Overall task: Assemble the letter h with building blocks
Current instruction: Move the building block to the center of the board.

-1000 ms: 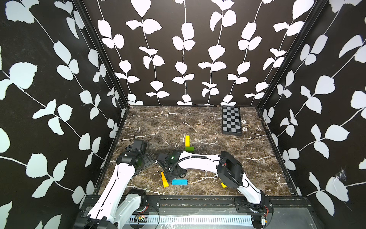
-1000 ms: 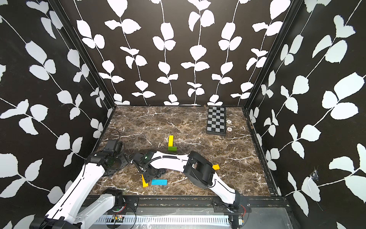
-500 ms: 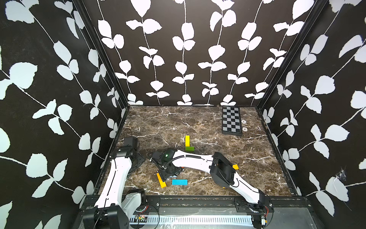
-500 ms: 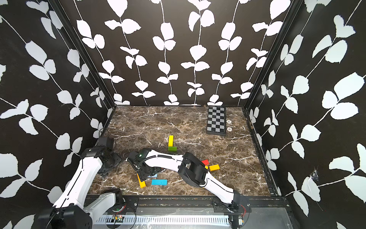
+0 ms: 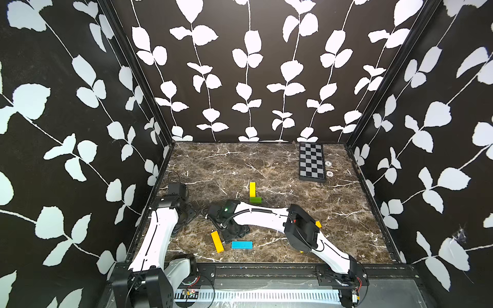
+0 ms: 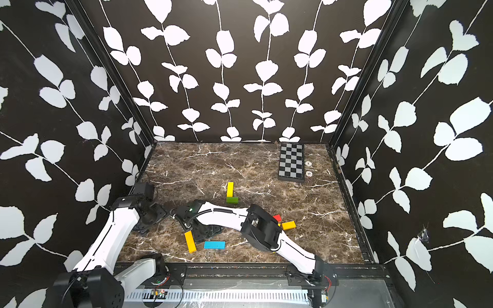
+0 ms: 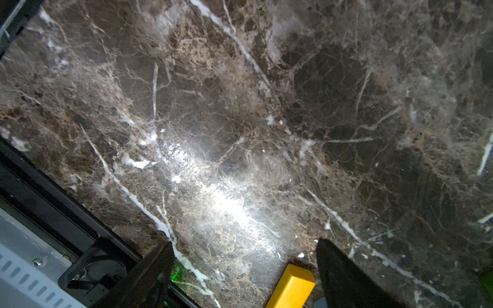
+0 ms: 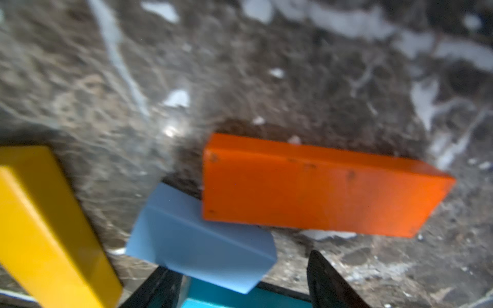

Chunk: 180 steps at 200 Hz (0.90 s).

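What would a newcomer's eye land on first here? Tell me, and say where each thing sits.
Black walls printed with big white leaves dominate, closing the marble table in on three sides. Bright blocks pop against it: a yellow block touching a green block mid-table, and a slanted yellow block beside a blue block near the front edge, where the white right arm reaches across.

Black walls (image 5: 226,106) with white leaf vines; glossy brown marble floor (image 5: 226,165).

Short block (image 5: 255,199) touches long block's (image 5: 252,188) near end; board (image 5: 312,163) far right behind.
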### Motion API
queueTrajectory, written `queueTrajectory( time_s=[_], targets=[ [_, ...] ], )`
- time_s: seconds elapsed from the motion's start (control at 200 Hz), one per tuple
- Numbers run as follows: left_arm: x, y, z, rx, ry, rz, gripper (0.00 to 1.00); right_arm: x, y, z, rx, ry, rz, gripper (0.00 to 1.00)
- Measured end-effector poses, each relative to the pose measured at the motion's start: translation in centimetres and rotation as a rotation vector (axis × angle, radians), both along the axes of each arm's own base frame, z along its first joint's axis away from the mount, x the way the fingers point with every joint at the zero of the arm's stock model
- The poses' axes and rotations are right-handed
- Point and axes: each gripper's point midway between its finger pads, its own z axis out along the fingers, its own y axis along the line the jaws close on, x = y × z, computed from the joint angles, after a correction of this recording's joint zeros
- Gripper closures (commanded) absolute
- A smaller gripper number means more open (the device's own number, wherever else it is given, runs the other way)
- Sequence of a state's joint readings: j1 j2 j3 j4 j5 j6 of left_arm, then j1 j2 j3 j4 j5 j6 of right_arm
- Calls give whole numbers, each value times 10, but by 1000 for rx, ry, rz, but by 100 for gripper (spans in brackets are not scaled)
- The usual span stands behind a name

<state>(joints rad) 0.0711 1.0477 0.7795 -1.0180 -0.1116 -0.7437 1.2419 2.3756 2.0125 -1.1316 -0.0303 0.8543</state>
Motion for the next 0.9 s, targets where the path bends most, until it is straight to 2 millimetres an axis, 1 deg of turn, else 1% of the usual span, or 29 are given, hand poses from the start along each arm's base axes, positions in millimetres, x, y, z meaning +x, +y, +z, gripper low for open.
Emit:
queueTrajectory(
  time_s=[0.1, 0.17, 0.24, 0.29, 0.35, 0.435, 0.485, 0.595, 0.69, 0.785, 0.87, 0.9],
  targets=[
    [0, 0, 0, 2, 1, -7, 14, 0, 2, 1, 9, 6, 11, 15],
    [0, 0, 0, 3, -2, -12, 15, 1, 7, 2, 23, 11, 21, 11],
    [0, 1, 2, 11, -3, -14, 14, 3, 14, 3, 43, 12, 27, 11],
    [0, 4, 6, 26, -10, -11, 12, 4, 17, 4, 53, 9, 25, 12],
    [0, 9, 15, 57, -30, 1, 10, 7, 18, 6, 58, 9, 17, 12],
    [0, 16, 28, 95, -84, 29, 11, 9, 19, 7, 62, 11, 10, 12],
    [-1, 18, 32, 102, -104, 41, 11, 11, 19, 7, 57, 12, 2, 11],
    [-5, 19, 31, 107, -91, 50, 12, 18, 26, 6, 57, 6, -16, 10],
    [-5, 19, 29, 108, -74, 45, 11, 20, 24, 1, 42, 8, -34, 8],
    [-5, 19, 29, 111, -71, 33, 11, 22, 24, 1, 40, 10, -53, 9],
    [-6, 19, 30, 115, -74, 20, 11, 21, 25, 0, 41, 15, -72, 18],
    [-6, 19, 30, 117, -75, 15, 11, 21, 25, 0, 42, 18, -80, 22]
  ],
)
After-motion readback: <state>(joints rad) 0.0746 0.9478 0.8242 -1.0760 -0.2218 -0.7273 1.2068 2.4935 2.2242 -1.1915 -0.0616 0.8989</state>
